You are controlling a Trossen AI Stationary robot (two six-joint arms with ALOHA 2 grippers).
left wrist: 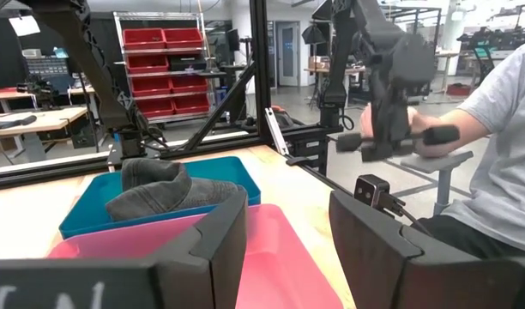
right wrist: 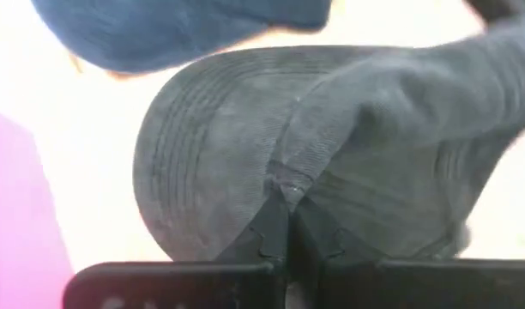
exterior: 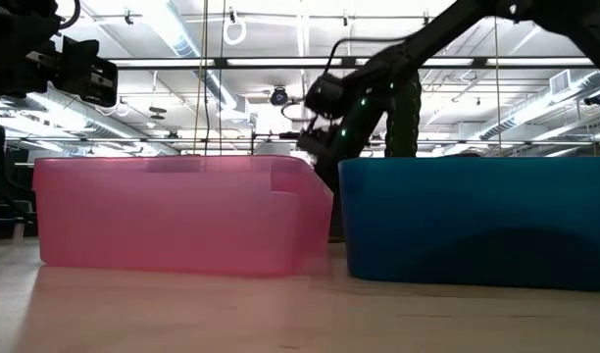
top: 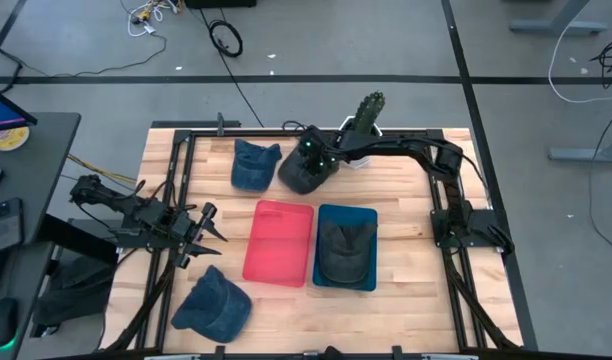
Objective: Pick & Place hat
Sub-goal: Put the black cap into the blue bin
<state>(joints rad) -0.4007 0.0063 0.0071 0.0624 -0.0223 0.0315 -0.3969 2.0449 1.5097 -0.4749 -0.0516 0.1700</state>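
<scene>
Two fingers of the right gripper are pinched tight together on the fabric of a dark grey hat, the cloth bunched up right where the tips meet, so that's a solid clench on the cap. In the overhead view that hat is at the far side of the table, close to a blue hat on its left and sitting just beyond the red tray and the blue tray. Another grey hat already lies inside the blue tray, while the red one has nothing in it. A second blue hat sits near the front left corner. Left gripper hangs at the left side with its fingers partly apart, gripping nothing, just beside the red tray's left edge. Bare wood is open right of the blue tray and along the front edge.
</scene>
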